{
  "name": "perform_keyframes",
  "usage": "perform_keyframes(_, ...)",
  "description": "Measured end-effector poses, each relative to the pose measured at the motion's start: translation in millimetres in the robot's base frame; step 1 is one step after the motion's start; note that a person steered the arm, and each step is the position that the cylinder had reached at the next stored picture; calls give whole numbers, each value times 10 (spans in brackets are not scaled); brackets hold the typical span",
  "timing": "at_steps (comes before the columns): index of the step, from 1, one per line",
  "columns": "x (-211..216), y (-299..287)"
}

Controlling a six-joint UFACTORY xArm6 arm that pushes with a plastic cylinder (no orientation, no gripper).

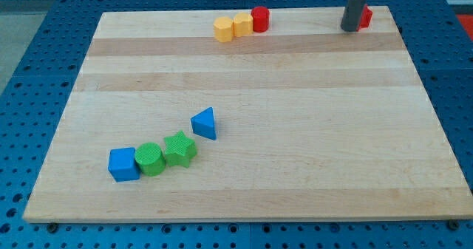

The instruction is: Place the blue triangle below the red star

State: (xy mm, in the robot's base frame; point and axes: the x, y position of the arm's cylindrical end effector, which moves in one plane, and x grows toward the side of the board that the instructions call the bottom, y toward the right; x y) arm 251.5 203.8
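1. My rod comes down from the view's top edge, near the right, leaning slightly.
2. My tip (349, 29) sits at the view's upper right, apparently touching the surface, though contact is hard to judge.

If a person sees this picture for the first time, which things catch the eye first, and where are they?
First comes the dark rod at the view's top right, my tip right against a red block that it partly hides. Next is the cluster at the bottom left: a blue cube, a green cylinder and a green star in a row, with the blue triangle just apart. At top centre sit two yellow blocks and a red cylinder.
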Motion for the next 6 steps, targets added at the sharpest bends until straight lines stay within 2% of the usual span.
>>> perform_keyframes(2,-2,-24)
perform_keyframes(4,384,-1075)
perform_keyframes(6,1069,-2372)
